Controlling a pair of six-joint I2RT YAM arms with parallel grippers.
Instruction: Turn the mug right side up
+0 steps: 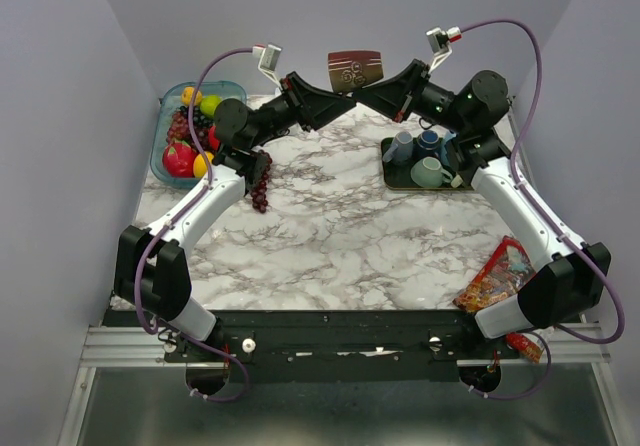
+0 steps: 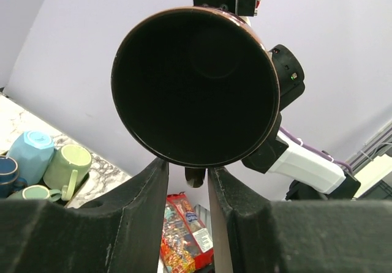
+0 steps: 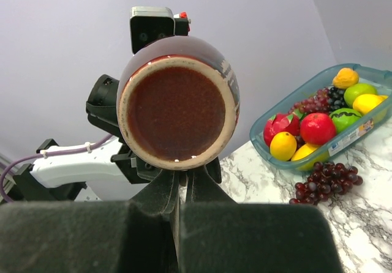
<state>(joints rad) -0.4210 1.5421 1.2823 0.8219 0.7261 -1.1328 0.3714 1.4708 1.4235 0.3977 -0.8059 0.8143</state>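
Observation:
A brown glazed mug (image 1: 355,69) hangs on its side in the air at the back centre, between my two raised arms. In the left wrist view its dark mouth (image 2: 196,86) faces the camera. Its handle (image 2: 195,176) points down between the fingers of my left gripper (image 2: 187,169), with a gap showing on each side. In the right wrist view the mug's base (image 3: 177,111) faces the camera. My right gripper (image 3: 184,184) is shut on the handle just under it. The two grippers (image 1: 345,96) (image 1: 366,90) meet beneath the mug.
A clear blue fruit tray (image 1: 165,151) stands at the back left, with loose grapes (image 1: 260,181) beside it. At the back right a dark tray (image 1: 388,176) holds several mugs. A red snack packet (image 1: 495,276) lies near the right arm's base.

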